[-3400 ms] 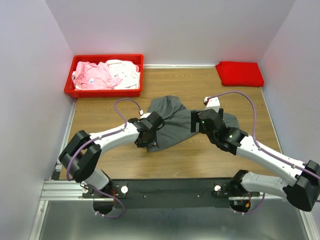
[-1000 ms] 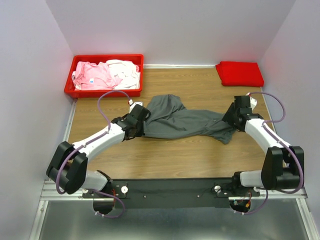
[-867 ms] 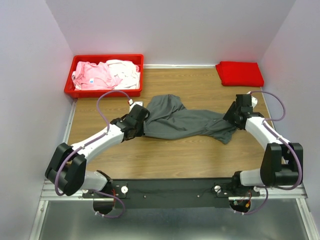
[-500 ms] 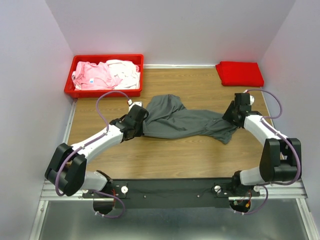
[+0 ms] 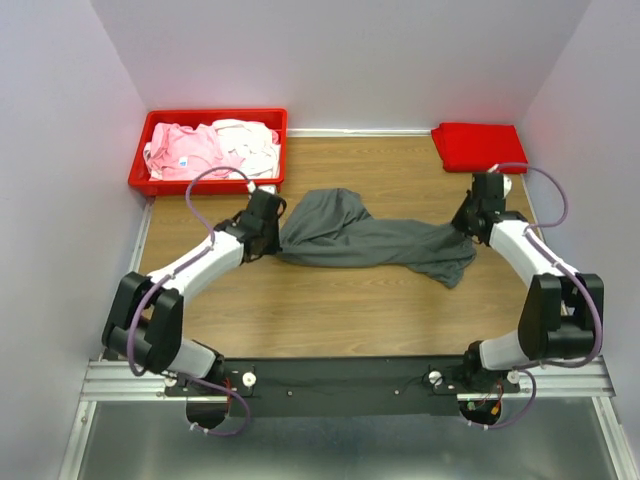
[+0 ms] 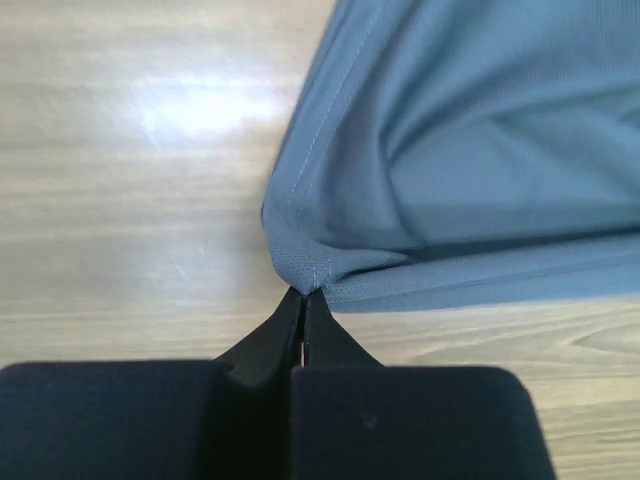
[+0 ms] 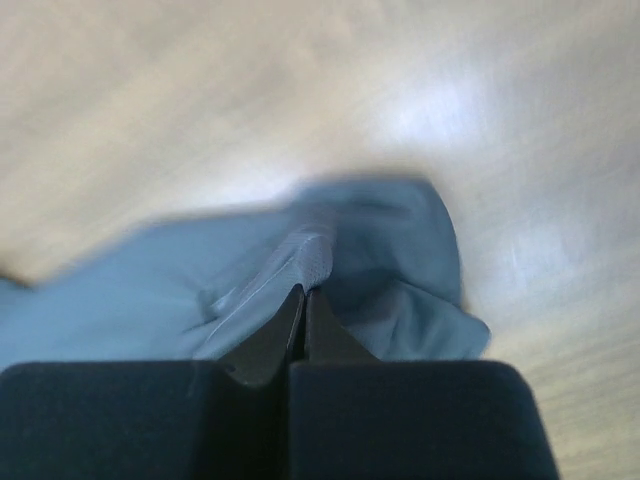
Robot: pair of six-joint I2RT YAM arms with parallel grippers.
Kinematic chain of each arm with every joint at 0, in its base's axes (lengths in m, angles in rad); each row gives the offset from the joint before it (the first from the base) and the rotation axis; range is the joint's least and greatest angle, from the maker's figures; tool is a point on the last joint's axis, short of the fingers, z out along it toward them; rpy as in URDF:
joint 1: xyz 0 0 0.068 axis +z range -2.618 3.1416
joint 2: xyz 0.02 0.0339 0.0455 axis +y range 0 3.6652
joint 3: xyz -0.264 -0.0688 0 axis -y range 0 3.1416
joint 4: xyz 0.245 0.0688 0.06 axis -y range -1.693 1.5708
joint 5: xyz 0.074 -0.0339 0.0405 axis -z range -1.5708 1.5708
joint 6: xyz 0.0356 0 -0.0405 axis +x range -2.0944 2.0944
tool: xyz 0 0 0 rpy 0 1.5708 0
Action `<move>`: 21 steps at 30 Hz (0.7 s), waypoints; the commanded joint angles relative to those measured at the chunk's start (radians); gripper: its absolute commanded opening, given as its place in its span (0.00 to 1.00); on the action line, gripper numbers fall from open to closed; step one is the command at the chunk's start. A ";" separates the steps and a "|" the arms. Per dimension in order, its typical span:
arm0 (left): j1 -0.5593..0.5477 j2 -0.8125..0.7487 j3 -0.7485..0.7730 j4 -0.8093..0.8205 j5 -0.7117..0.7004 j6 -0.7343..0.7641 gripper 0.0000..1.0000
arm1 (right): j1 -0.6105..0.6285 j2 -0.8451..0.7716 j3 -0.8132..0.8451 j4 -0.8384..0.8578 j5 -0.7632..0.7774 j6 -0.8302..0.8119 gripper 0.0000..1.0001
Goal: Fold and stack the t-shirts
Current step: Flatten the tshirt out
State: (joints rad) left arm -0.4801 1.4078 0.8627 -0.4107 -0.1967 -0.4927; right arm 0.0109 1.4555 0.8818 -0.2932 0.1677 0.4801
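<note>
Between our left hand (image 6: 303,298) and right hand (image 7: 303,292) the grey t-shirt (image 5: 350,238) lies stretched, each clamped on its edge.

**Twin white-and-black arms, each trailing a purple cable**

The left arm (image 5: 205,262) and right arm (image 5: 525,250) wear smooth white link shells joined by bulky black joint housings. A thin purple cable (image 5: 189,197) loops free of the left arm, and a matching one (image 5: 527,167) arcs off the right. Both stand on a black base plate (image 5: 340,386) with small round white fittings, fronted by a ribbed aluminium rail (image 5: 120,372). From the wrist cameras, the left gripper (image 6: 303,296) and right gripper (image 7: 304,292) each show a matte black block body. Each has two black fingers (image 6: 268,345) tapering to thin tips.
</note>
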 commanded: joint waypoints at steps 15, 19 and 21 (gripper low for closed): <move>0.204 -0.090 0.805 -0.057 0.126 0.151 0.00 | -0.028 -0.286 0.621 0.011 0.055 -0.185 0.00; 0.206 -0.328 0.722 0.032 0.118 0.155 0.00 | -0.028 -0.415 0.661 0.011 0.052 -0.293 0.00; 0.206 -0.392 0.711 0.041 0.129 0.172 0.00 | -0.029 -0.495 0.675 0.011 0.041 -0.328 0.00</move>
State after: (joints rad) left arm -0.2817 1.1465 1.5982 -0.4343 -0.0692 -0.3622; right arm -0.0078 1.0672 1.5146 -0.2859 0.1753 0.2691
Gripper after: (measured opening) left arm 0.010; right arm 0.007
